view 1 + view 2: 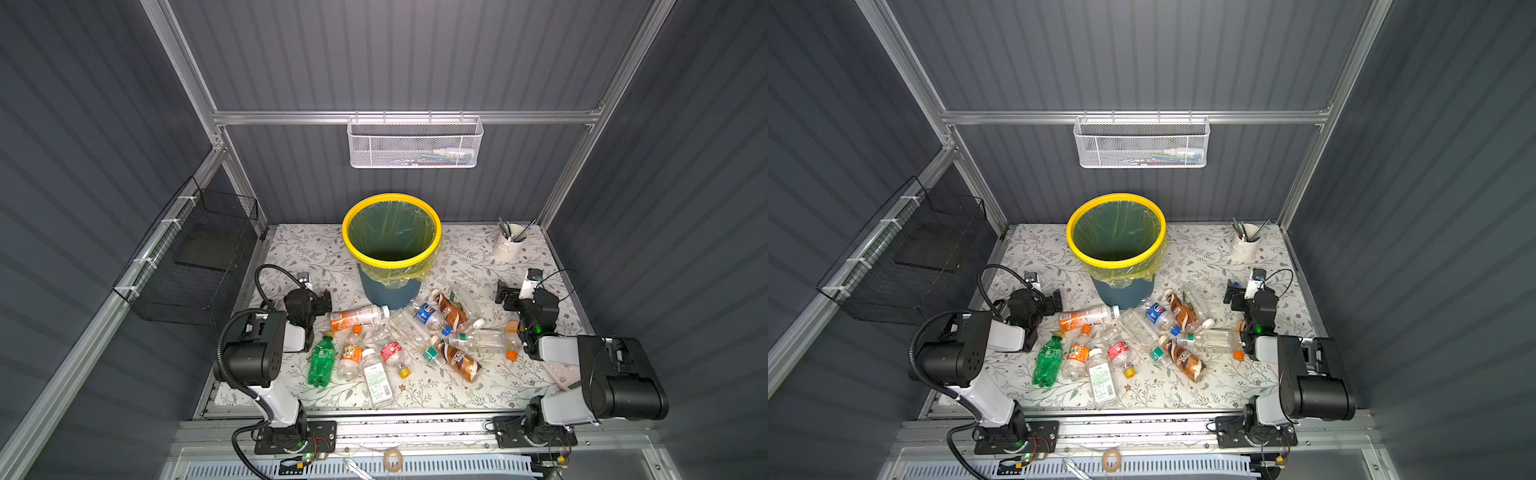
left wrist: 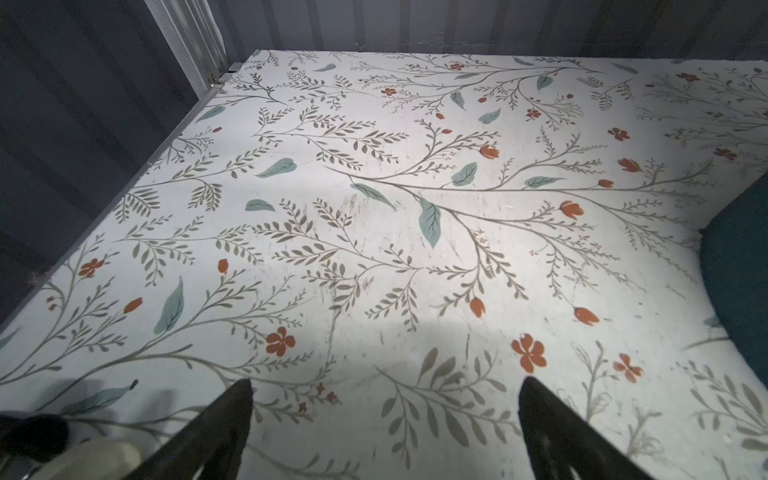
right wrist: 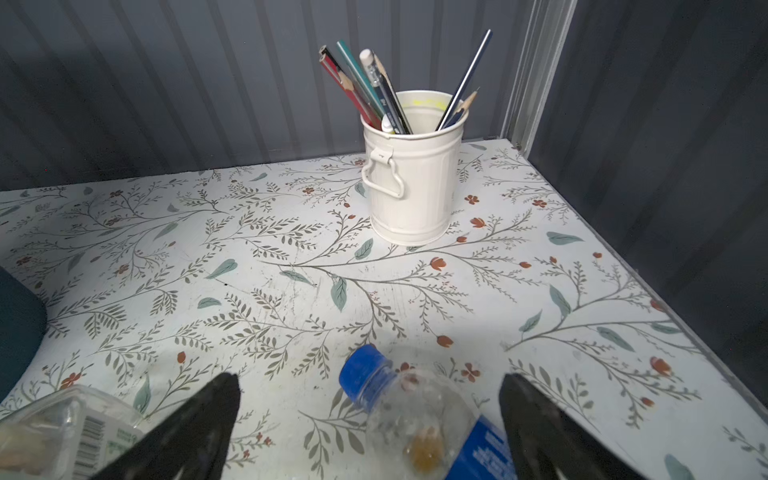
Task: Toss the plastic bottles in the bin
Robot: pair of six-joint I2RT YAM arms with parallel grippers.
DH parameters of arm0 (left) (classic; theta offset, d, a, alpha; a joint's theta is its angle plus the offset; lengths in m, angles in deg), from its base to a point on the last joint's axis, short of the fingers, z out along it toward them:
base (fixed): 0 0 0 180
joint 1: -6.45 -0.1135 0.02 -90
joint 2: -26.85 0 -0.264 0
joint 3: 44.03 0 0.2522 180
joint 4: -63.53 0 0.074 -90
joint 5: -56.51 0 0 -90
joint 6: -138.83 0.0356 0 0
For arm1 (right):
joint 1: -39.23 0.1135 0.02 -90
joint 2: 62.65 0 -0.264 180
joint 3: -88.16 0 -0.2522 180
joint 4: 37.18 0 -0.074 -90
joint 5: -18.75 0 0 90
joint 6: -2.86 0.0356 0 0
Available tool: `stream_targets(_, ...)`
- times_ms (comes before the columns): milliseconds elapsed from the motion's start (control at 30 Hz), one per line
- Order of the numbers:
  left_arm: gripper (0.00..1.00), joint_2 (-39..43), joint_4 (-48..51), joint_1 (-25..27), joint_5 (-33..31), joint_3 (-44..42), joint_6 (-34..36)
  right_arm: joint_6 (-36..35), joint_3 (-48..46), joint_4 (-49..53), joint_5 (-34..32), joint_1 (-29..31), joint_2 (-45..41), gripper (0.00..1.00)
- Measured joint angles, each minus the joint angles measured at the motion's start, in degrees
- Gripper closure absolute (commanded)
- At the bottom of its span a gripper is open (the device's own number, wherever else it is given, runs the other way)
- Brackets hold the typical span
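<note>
Several plastic bottles lie in a heap in front of the bin (image 1: 390, 262) (image 1: 1115, 262), among them a green one (image 1: 322, 360), an orange-labelled one (image 1: 357, 316) and a brown coffee one (image 1: 459, 358). My left gripper (image 1: 322, 300) (image 2: 386, 382) is open over bare mat, left of the bin's blue wall (image 2: 739, 266). My right gripper (image 1: 505, 293) (image 3: 370, 380) is open too. A clear bottle with a blue cap and blue label (image 3: 415, 415) lies on the mat between its fingers, apart from both. In both top views the arm hides most of that bottle.
A white pen cup (image 1: 510, 243) (image 3: 415, 183) stands at the back right corner. A white mesh basket (image 1: 415, 143) hangs on the back wall and a black wire basket (image 1: 195, 257) on the left wall. A calculator (image 1: 561, 374) lies under the right arm. Another clear bottle (image 3: 70, 428) lies beside the right gripper.
</note>
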Motion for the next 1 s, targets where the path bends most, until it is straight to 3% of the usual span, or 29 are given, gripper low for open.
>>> stream_targets(833,0.01,0.0,0.1,0.0,-0.3,0.0,-0.1,0.3,0.0,0.0,0.3,0.0,-0.1,0.01)
stream_targets(900,0.01,1.2,3.2,0.0,-2.0,0.6,-0.7,0.9,0.0,1.7,-0.7,-0.1,-1.7,0.01)
stream_targets(1000,0.01,5.4,13.2,0.0,-4.5,4.3,-2.3,3.4,2.2,12.1,-2.6,-0.6,-8.2,0.01)
